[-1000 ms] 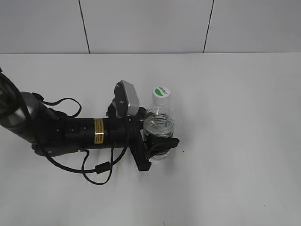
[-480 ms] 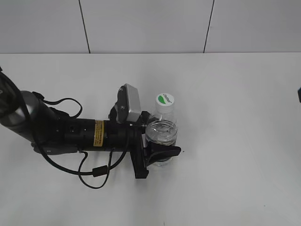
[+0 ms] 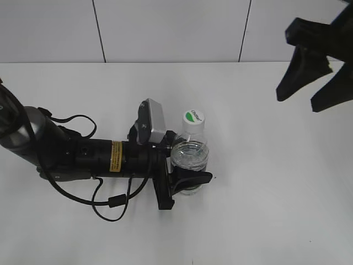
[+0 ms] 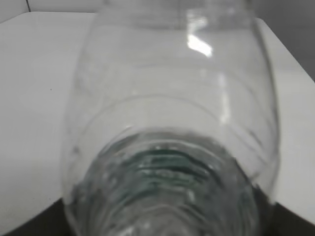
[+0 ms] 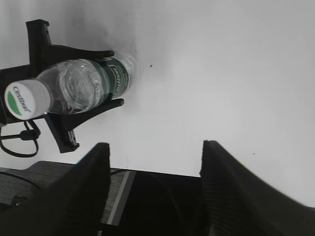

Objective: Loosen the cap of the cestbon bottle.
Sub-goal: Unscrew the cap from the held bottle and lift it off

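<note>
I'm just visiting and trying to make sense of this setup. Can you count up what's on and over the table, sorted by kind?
Bottles: 1, the cestbon bottle
Caps: 1, the cap, on the bottle
Grippers: 2, the left gripper clamped around the bottle, the right gripper open above the table
Total: 4

The bottle (image 3: 190,154) is standing upright on the white counter (image 3: 265,182), a little right of its middle. It is a small clear plastic one with ribbed shoulders, and water is showing through its walls. A dark green label with white print is wrapping around its lower body, seen best in the right wrist view (image 5: 96,81). In the left wrist view its clear ribbed body (image 4: 167,147) is filling nearly the whole picture. The cap (image 3: 193,117) is sitting on the neck, round and white, its top showing a green half-disc logo with small lettering.
</note>
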Controlling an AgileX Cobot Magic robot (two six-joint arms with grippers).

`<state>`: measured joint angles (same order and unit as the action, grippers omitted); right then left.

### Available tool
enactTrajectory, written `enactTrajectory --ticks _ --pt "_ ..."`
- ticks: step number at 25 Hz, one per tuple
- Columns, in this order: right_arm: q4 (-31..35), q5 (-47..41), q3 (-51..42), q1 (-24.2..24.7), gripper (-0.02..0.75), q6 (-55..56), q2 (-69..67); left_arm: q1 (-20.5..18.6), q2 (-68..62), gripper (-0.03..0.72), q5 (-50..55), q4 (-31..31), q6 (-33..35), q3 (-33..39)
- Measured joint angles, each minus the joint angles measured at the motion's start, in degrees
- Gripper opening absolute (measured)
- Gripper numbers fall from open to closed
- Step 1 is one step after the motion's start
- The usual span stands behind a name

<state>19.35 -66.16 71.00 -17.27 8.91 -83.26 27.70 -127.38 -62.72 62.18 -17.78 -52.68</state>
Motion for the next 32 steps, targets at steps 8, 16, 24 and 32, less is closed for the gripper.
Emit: enactTrajectory --ticks 8,16,24,32 --pt "-2.6 -0.1 8.0 -9.3 0.447 7.6 -9.0 0.0 0.0 0.407 0.4 0.1 0.0 0.0" --pt "-4.9 -0.1 17.2 -14.4 0.447 10.8 -17.3 0.0 0.0 0.407 0.5 0.1 -0.1 -0.1" --pt "-5.2 -1.3 18.8 -17.2 0.447 12.3 -20.4 0.0 0.0 0.407 0.6 0.1 -0.2 -0.1" --pt "-5.3 -0.8 19.3 -18.3 0.447 12.5 -21.1 0.0 0.0 0.407 0.6 0.1 -0.2 -0.1"
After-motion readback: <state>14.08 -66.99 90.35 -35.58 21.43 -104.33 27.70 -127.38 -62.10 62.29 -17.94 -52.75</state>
